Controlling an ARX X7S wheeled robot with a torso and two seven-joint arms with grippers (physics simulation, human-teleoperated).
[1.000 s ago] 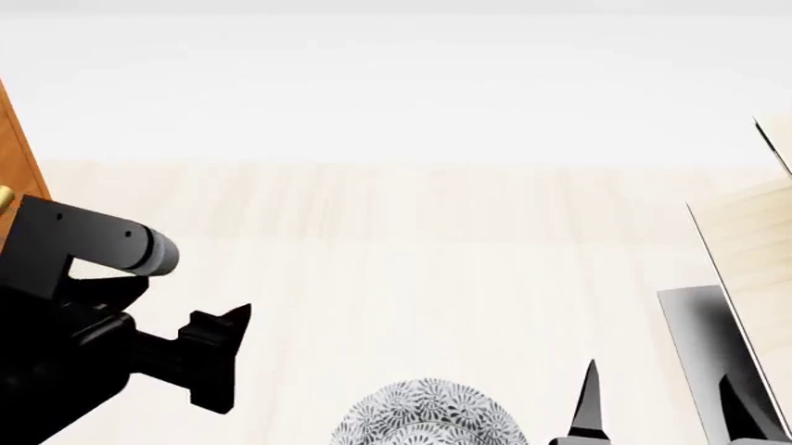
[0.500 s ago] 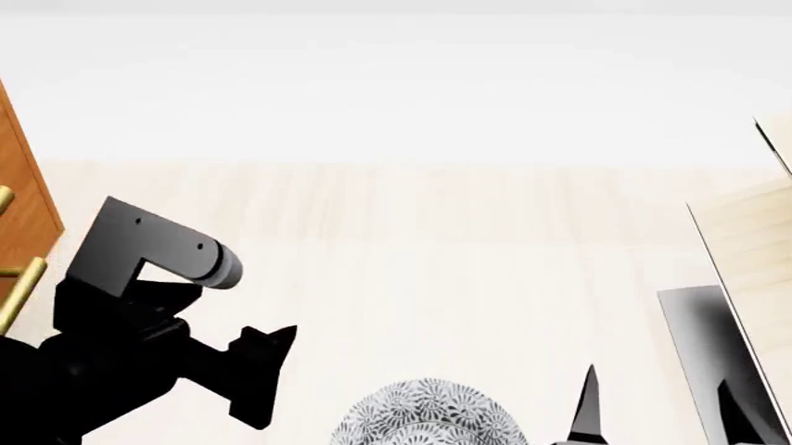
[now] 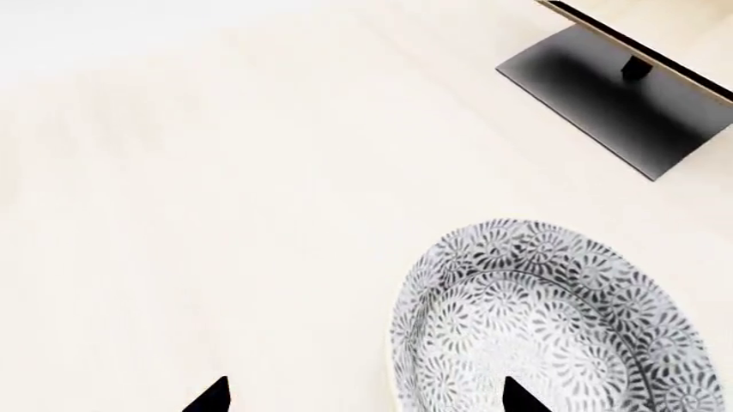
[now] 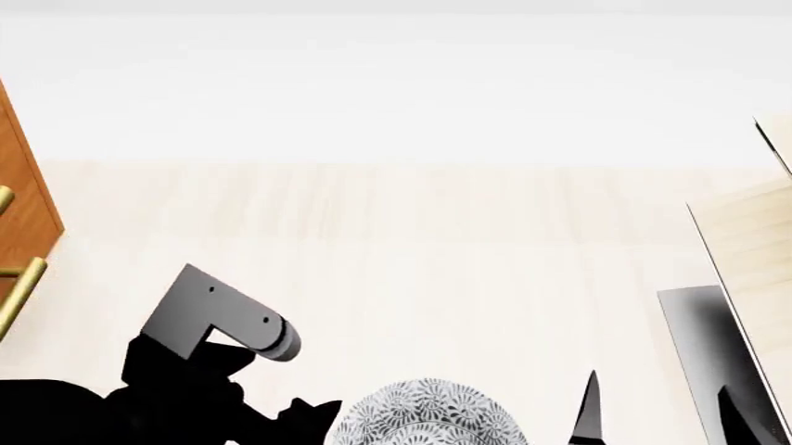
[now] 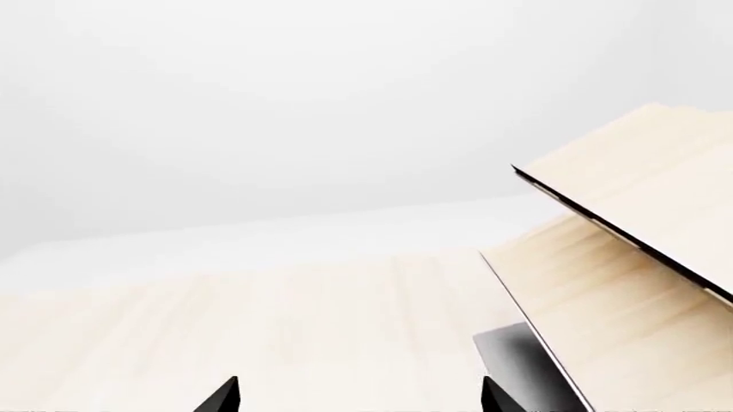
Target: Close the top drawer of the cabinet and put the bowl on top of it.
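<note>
The bowl [image 4: 427, 414], white with a fine grey-blue floral pattern, stands on the pale floor at the bottom of the head view. My left gripper [image 3: 366, 396] is open just above it. One fingertip [image 3: 521, 396] is over the bowl's [image 3: 550, 318] inside and the other is over bare floor beside the rim. The left arm [image 4: 204, 362] reaches in from the lower left. A strip of the orange-brown cabinet [image 4: 25, 204] with brass handles [image 4: 19, 283] shows at the far left; I cannot tell which front is the top drawer. My right gripper [image 5: 360, 396] is open and holds nothing.
A pale light-wood shelf [image 4: 755, 250] on a dark grey base [image 4: 699, 343] leans in at the right, close to the right fingertip [image 4: 588, 408]. The same base [image 3: 613, 94] lies beyond the bowl in the left wrist view. A white wall lies beyond the floor.
My left arm has swung away from the cabinet, down and to the right toward the bowl, uncovering the cabinet's edge and handles. The bowl and right arm have stayed put.
</note>
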